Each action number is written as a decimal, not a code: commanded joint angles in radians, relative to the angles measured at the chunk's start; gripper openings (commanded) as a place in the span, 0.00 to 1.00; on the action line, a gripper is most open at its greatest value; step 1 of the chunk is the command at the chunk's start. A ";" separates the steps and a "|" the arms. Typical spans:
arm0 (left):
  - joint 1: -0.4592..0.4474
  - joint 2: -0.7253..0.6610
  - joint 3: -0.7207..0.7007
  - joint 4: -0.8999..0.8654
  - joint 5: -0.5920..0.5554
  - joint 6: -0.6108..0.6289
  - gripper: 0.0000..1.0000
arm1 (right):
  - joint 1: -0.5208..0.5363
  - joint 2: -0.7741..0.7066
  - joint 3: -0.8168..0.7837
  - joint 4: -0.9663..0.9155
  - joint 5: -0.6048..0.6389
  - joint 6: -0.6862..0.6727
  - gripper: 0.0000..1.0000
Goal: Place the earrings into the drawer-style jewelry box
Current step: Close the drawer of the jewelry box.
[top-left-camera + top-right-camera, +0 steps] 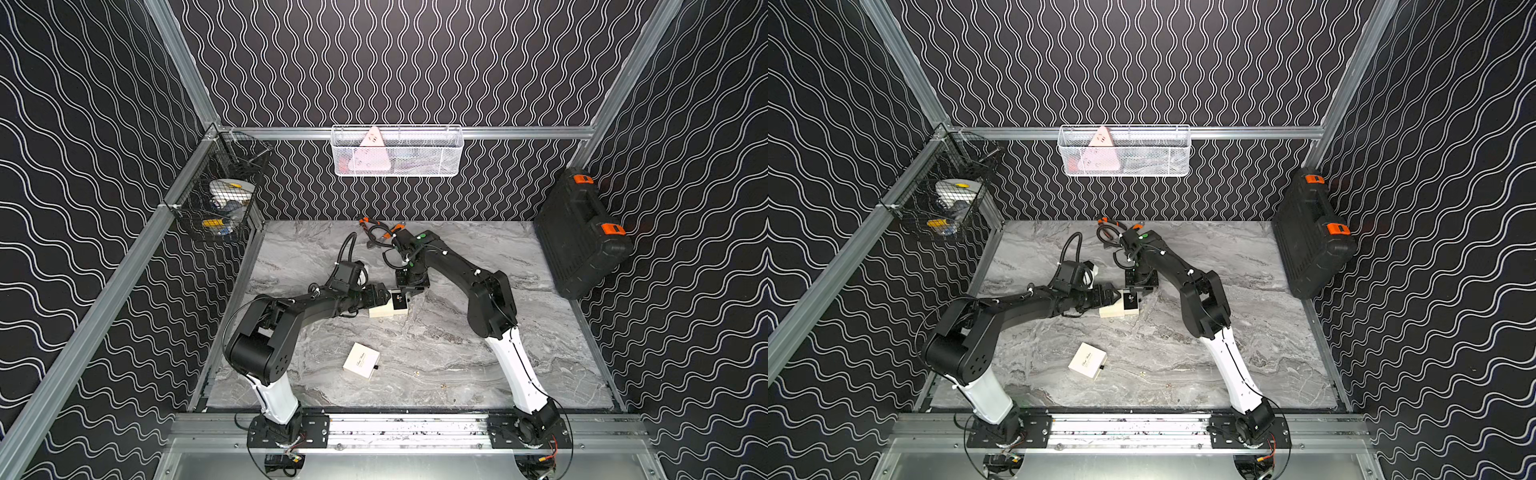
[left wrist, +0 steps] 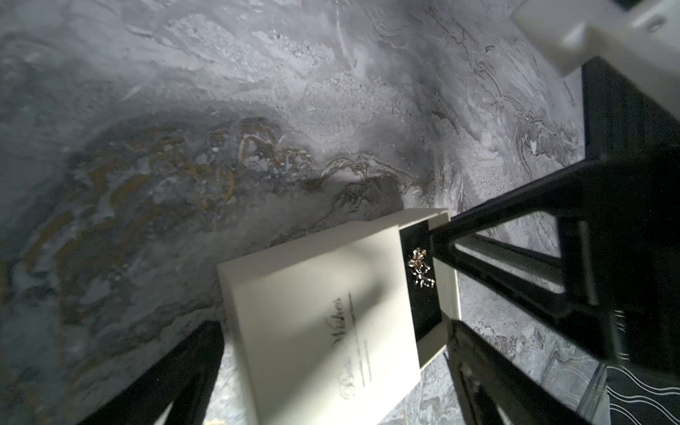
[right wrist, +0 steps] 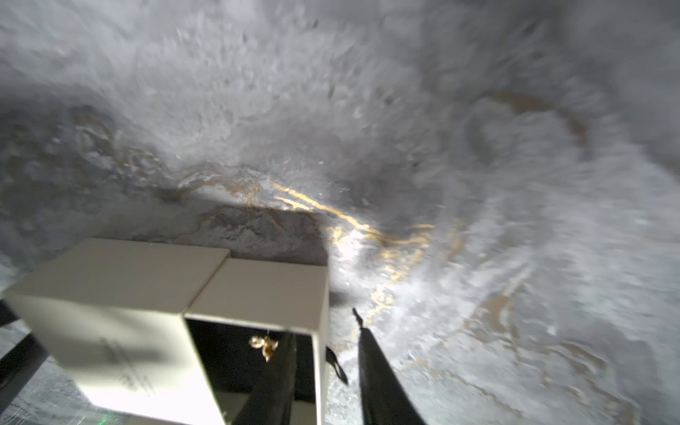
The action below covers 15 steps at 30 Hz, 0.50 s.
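Fingers (image 3: 375, 379) of the right gripper (image 3: 323, 325) stand parted, empty, astride the drawer (image 3: 265, 287) wall, lower centre. Earrings (image 2: 421, 266) lie inside. Left gripper (image 2: 335, 325) gapes.

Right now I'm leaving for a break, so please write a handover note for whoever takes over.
Left claw: wide open, astride the small cream cardboard drawer-style jewelry box on the grey marble tabletop.
Right claw: jaws apart, one finger inside the pulled-out black-lined drawer, one outside its end wall; nothing pinched.
The tiny gold-toned metal earrings lie on its lining beside that finger.
Done: drawer open, earrings in.
Left: lift the right claw clear, slide the drawer shut. A second cream box nearer the front sits closed; two stray earrings lie on the tabletop to its right.
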 commanded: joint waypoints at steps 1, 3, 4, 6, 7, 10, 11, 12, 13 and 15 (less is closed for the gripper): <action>0.006 -0.004 0.011 -0.015 -0.010 0.001 0.99 | -0.006 -0.026 -0.002 -0.032 0.012 -0.022 0.36; 0.007 -0.010 0.012 -0.026 -0.013 0.003 0.99 | -0.012 -0.043 -0.010 -0.040 0.008 -0.030 0.38; 0.008 -0.013 0.013 -0.033 -0.015 0.006 0.99 | -0.016 -0.056 -0.020 -0.039 0.002 -0.034 0.39; 0.010 -0.028 0.012 -0.047 -0.017 0.010 0.99 | -0.026 -0.099 -0.071 -0.011 -0.030 -0.034 0.41; 0.010 -0.032 0.009 -0.047 -0.016 0.010 0.99 | -0.032 -0.123 -0.109 0.021 -0.065 -0.033 0.42; 0.008 -0.028 0.004 -0.032 -0.001 -0.003 0.99 | -0.058 -0.191 -0.278 0.191 -0.249 -0.008 0.47; 0.008 -0.021 0.005 -0.025 0.007 -0.008 0.99 | -0.067 -0.204 -0.324 0.240 -0.308 0.004 0.49; 0.009 -0.014 0.006 -0.018 0.013 -0.013 0.99 | -0.072 -0.209 -0.352 0.270 -0.343 0.011 0.51; 0.009 -0.008 0.007 -0.011 0.020 -0.019 0.99 | -0.075 -0.212 -0.373 0.290 -0.362 0.015 0.52; 0.008 -0.001 0.004 0.009 0.032 -0.034 0.99 | -0.076 -0.206 -0.392 0.302 -0.385 0.012 0.53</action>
